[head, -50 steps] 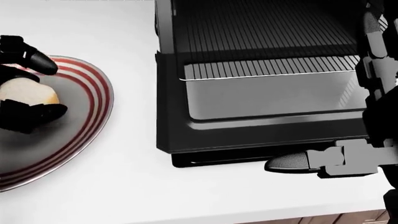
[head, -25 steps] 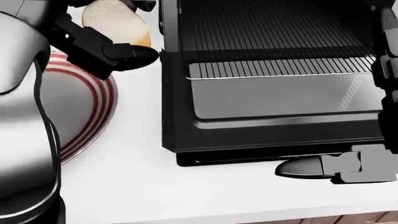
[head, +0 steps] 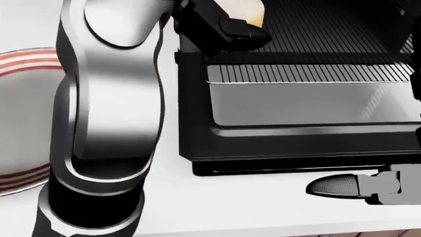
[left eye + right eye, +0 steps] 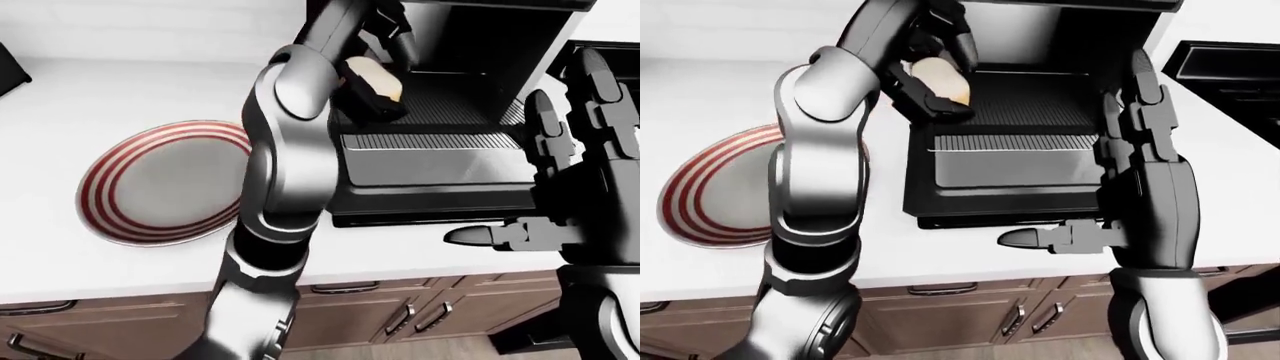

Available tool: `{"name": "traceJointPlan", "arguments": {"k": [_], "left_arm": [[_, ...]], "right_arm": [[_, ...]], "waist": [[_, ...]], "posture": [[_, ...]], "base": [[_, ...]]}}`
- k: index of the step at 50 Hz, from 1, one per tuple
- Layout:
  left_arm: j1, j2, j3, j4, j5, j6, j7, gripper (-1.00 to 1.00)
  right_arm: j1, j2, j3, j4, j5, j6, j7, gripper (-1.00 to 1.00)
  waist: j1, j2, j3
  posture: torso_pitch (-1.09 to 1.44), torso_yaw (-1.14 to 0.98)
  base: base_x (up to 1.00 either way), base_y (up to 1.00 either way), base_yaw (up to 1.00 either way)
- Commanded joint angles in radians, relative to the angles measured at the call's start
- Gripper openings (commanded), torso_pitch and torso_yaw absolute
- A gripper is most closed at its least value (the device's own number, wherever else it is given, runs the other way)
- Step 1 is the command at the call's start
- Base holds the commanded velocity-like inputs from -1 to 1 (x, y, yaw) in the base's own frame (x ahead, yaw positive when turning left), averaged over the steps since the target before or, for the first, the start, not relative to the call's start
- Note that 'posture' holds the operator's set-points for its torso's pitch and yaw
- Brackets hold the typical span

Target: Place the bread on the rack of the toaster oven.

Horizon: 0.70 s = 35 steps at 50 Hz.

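Observation:
A pale, rounded bread piece [image 4: 937,81] is held off the counter at the left side of the toaster oven's mouth, just above the ribbed rack [image 4: 1030,105]. My left hand [image 4: 948,78] is shut on it, one finger over the top and one under it. The black toaster oven [image 4: 1070,37] stands with its door [image 4: 1010,169] folded down flat. My right hand [image 4: 1120,172] hovers open at the door's right edge, fingers upright and thumb pointing left, touching nothing. In the head view the top edge cuts off most of the bread [image 3: 248,14].
A grey plate with red rings [image 4: 165,184] lies bare on the white counter [image 4: 120,90], left of the oven. A black appliance [image 4: 1230,71] sits at the right edge of the right-eye view. Wooden drawers [image 4: 380,307] run below the counter edge.
My left hand has lifted the bread off the plate and carried it up and right to the oven's mouth. The head view has slid slightly. The right hand has barely moved.

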State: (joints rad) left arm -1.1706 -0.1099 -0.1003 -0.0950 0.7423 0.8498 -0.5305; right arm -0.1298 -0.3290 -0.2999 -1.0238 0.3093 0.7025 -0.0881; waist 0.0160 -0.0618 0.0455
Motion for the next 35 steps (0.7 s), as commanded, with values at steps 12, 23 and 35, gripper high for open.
{"name": "traceJointPlan", "arguments": {"k": [12,23,35], "left_arm": [[-0.102,-0.053,-0.011,0.187,-0.108,-0.137,0.124,-0.65],[-0.093,-0.081,-0.018,0.291,-0.125,-0.217,0.176,-0.62],[-0.069,-0.100,-0.024,0.345,-0.126,-0.268,0.207,-0.33]], "right_arm": [[0.025,-0.073,-0.007,-0.023,0.084,-0.069,-0.091,1.00],[0.053,-0.068,-0.003,-0.023,0.074,-0.093,-0.090,1.00],[0.063,-0.051,0.003,-0.023,0.053,-0.099,-0.075,1.00]], "waist": [[0.003,-0.017,-0.023],[0.003,-0.021,-0.023],[0.002,-0.022,-0.026]], "posture": [[0.00,0.00],[0.00,0.00],[0.00,0.00]], "base": [[0.00,0.00,0.00],[0.00,0.00,0.00],[0.00,0.00,0.00]]}}
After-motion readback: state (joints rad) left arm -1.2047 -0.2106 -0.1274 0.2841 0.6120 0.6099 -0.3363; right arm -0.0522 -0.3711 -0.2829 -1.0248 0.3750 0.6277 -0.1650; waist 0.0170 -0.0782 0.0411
